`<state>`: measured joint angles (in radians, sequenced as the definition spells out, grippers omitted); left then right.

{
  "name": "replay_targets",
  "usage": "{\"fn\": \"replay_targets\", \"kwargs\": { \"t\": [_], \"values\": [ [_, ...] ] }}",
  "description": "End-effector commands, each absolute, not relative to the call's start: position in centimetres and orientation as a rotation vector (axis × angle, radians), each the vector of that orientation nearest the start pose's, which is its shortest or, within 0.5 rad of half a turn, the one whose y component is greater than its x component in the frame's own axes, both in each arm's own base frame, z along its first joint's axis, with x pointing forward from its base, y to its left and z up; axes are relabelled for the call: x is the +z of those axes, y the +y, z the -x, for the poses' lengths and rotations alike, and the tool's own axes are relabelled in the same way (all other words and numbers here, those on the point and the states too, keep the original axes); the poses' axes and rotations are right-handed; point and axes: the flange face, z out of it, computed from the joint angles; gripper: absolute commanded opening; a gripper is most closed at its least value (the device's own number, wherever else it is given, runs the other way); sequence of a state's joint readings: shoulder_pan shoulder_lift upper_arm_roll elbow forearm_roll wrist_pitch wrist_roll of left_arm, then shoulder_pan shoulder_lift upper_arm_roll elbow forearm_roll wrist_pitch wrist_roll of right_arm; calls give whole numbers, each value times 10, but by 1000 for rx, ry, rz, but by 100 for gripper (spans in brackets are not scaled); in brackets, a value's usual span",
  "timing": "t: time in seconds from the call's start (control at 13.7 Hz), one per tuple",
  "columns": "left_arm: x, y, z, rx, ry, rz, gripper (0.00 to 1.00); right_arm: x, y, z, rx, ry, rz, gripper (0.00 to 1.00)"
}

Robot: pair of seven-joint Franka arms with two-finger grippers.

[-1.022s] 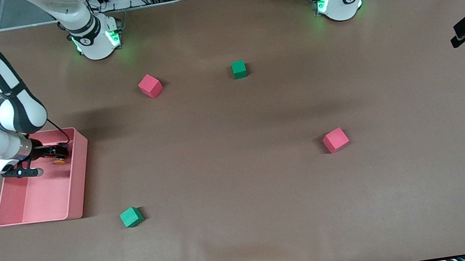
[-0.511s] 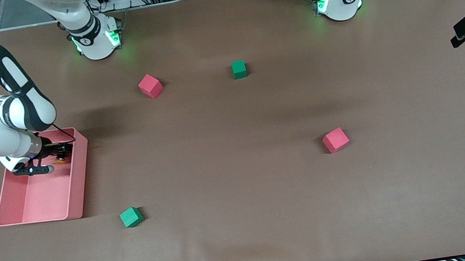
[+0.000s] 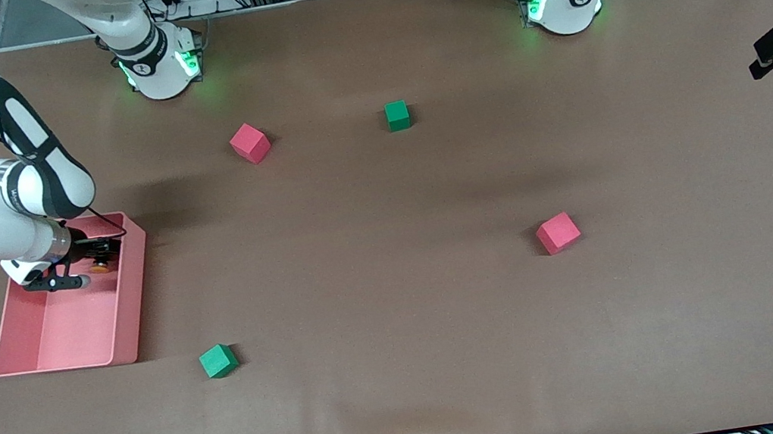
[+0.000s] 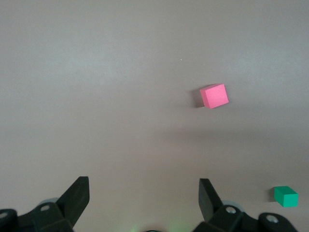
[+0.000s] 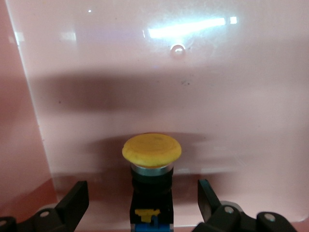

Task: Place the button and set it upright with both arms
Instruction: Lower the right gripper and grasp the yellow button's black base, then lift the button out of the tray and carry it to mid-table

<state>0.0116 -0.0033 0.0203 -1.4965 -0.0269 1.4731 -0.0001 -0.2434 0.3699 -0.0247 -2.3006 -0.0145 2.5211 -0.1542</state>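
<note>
The right wrist view alone shows the tiny yellow-capped, black-and-blue push-button clearly: it lies in the shallow pink plastic tray, between the right gripper's 2 spread fingers, which do not touch it. In the front view it is a speck at that gripper. The left gripper, fingers apart, hangs over bare table far from any foam cube.
</note>
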Motion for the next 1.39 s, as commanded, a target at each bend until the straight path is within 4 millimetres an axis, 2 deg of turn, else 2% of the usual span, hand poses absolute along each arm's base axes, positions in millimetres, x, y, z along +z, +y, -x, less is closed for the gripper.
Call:
{"fn": "replay_targets", "kwargs": {
  "t": [0.0,0.07,0.15,0.22,0.29,0.37,0.44,0.73,0.95,1.1,1.31],
  "values": [
    [658,17,-541,36,-17,3157,100,172,-140,-485,220,171,3107,100],
    [658,17,-541,36,-14,3157,100,171,-144,-484,222,178,3105,100],
    [658,17,-541,36,-12,3157,100,171,-145,-484,222,180,3105,94],
    [658,18,-541,36,-14,3157,100,171,-145,-484,222,180,3105,61],
    [658,17,-541,36,-12,3157,100,171,-146,-483,224,185,3104,39],
    [658,17,-541,36,-12,3157,100,171,-146,-483,224,185,3103,28],
    [658,17,-541,36,-10,3157,100,170,-145,-483,231,183,3102,21],
    [658,16,-541,36,-9,3159,100,169,-144,-482,242,178,3099,19],
    [658,17,-541,35,-12,3160,100,183,-142,-487,220,162,3106,18],
    [658,17,-541,35,-12,3160,100,215,-139,-496,215,142,3108,18],
    [658,17,-541,35,-12,3160,100,269,-130,-524,272,83,3098,18]
  ]
}}
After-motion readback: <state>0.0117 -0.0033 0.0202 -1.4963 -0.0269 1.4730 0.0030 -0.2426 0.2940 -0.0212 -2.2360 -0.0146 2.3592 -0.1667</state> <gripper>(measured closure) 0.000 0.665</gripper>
